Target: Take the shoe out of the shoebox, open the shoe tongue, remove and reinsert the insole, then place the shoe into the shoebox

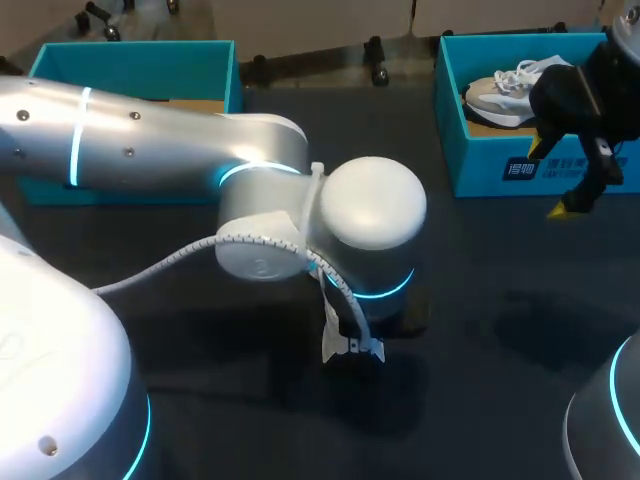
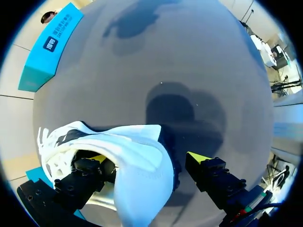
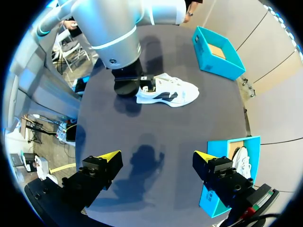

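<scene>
Two teal shoeboxes (image 1: 130,62) (image 1: 472,168), two white shoes (image 3: 168,92) (image 1: 505,92), two tools (image 2: 147,158) (image 3: 157,155).

Dark grey table (image 1: 500,340), faint shadows

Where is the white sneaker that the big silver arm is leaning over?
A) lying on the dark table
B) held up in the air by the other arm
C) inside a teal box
A: the white sneaker sits sole-down on the dark table, with the left end effector at one end of it; the right end effector is open and empty.
</scene>
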Robot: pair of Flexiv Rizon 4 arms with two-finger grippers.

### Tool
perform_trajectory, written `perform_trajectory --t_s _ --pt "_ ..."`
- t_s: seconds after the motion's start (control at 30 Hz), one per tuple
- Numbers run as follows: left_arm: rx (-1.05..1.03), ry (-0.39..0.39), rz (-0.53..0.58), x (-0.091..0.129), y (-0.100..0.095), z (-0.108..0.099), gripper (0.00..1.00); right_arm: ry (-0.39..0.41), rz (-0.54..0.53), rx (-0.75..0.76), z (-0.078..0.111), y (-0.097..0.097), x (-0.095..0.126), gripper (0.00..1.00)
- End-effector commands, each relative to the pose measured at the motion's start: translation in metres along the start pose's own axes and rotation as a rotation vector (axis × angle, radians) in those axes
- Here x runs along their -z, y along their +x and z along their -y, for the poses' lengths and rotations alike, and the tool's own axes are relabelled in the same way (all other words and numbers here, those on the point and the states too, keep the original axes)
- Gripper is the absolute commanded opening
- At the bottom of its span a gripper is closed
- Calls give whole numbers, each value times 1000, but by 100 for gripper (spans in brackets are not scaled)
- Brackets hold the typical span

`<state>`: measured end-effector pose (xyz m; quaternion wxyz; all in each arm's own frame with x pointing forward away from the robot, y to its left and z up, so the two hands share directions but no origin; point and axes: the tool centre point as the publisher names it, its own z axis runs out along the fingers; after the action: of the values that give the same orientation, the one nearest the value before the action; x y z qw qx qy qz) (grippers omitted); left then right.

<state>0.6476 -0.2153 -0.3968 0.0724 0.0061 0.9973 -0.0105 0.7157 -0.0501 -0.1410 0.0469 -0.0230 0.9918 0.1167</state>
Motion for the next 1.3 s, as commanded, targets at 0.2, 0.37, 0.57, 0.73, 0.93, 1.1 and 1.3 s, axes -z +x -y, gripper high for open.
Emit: perform_trajectory --t_s 0.2,0.37,0.57,0.73,0.93,1.1,1.3 --pt "-4 26 -20 7 -3 -13 71 3 -4 -1 -1 -2 -1 100" --pt "-11 25 -31 5 -1 -14 40 3 -4 -1 -1 -2 -1 100" --pt "-22 25 -66 1 2 -18 0 3 -4 -1 -1 -2 -1 100" --pt "-26 -7 -124 5 7 -25 0 3 -4 -1 -1 -2 -1 100" --pt "-40 -37 -152 32 6 -28 0 3 -4 -1 -1 -2 -1 100" --pt "-52 -88 -206 56 -1 -31 0 3 -4 -1 -1 -2 -1 100" --pt "-44 -98 -279 84 -16 -38 0 3 -4 -1 -1 -2 -1 100"
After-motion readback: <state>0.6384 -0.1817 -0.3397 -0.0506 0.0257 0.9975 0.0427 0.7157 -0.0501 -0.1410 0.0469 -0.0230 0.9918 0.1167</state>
